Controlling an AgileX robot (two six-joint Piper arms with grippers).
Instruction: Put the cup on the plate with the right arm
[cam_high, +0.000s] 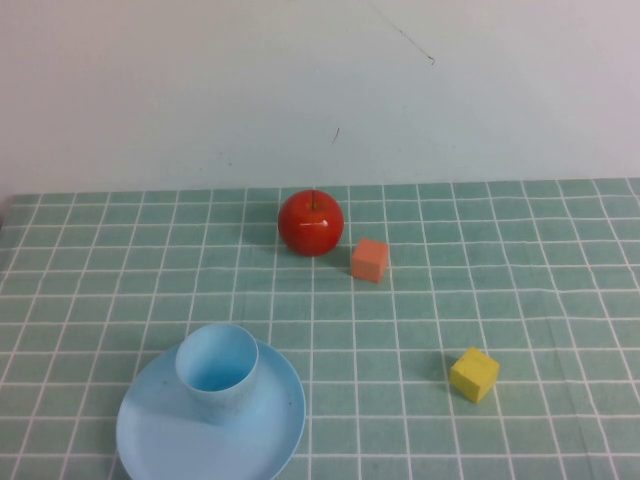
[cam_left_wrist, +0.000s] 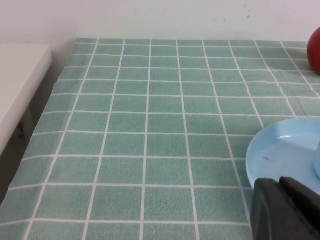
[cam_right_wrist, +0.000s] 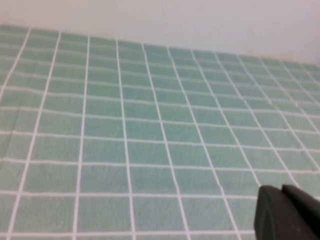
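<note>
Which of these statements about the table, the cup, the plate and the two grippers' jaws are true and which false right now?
1. The cup stands upright on the plate. True.
2. The apple lies on the plate. False: it sits on the tablecloth further back, beside the orange cube.
3. The right gripper is holding the cup. False: only its dark tip shows, over bare cloth, holding nothing in view.
4. The yellow cube sits alone on the robot's right. True.
5. The left gripper hangs near the plate's edge. True.
</note>
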